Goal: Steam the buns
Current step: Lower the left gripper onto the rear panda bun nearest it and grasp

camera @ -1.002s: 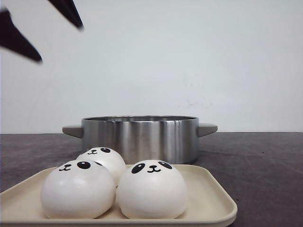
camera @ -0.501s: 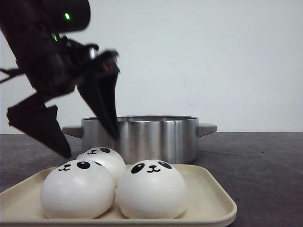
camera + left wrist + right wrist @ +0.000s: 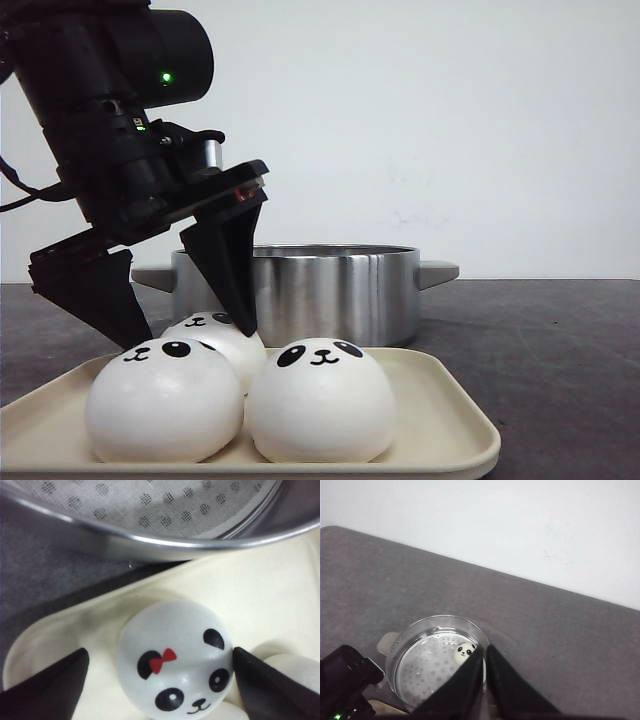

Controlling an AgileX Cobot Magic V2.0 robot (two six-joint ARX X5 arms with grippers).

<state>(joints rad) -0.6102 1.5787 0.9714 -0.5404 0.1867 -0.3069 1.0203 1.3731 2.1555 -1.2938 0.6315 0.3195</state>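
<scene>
Three white panda-face buns sit on a cream tray (image 3: 455, 420): one front left (image 3: 165, 400), one front right (image 3: 320, 400), one behind them (image 3: 215, 335). My left gripper (image 3: 190, 335) is open and low over the tray, its black fingers on either side of the rear bun. In the left wrist view that bun (image 3: 175, 665) has a red bow and lies between the open fingers (image 3: 160, 652); the finger by its eye is at its edge. A fourth bun (image 3: 465, 652) lies in the steel steamer pot (image 3: 420, 670). My right gripper (image 3: 485, 649) is shut, empty, high above the pot.
The steel pot (image 3: 300, 290) with grey side handles stands just behind the tray on the dark grey table (image 3: 550, 350). Its perforated steamer plate (image 3: 150, 500) shows in the left wrist view. A white wall is behind.
My left arm has come down from the upper left to the tray. Its open fingers now straddle the rear bun. The buns and the pot have not moved.
</scene>
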